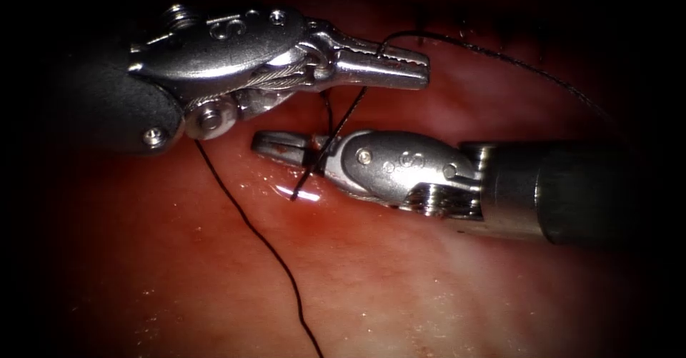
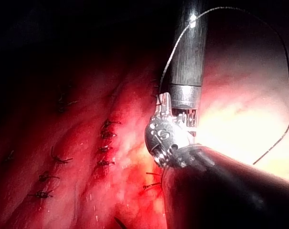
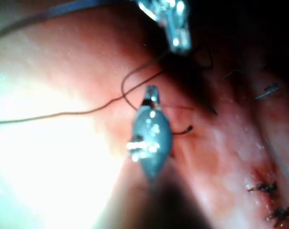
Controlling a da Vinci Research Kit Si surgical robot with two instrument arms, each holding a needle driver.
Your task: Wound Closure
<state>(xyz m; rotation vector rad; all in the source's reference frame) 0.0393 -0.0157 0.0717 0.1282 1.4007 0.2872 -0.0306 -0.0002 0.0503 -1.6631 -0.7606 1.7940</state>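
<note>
Thread (image 1: 264,244), black: 1 strand runs from the near edge of the endoscope view up across the tissue (image 1: 429,286) to the left tool's wrist. Tissue wet, with red fluid (image 1: 307,219) pooled below the tools.

Right tool (image 1: 282,147): enters from the right, tip pointing left, thread looped around the jaws; a short dark end hangs below them toward the fluid. In the right wrist view the same tool (image 3: 151,93) has the thread (image 3: 87,112) looping at its tip and trailing away.

Left tool (image 1: 400,68): farther back, pointing right, toothed jaws closed on the thread. Thread crosses from the right tool up between these jaws, then arcs away to the far right.

Needle: cannot be made out in any view.

Left wrist view: rows of finished stitches (image 2: 106,138) with cut ends lie beside the tools.
</note>
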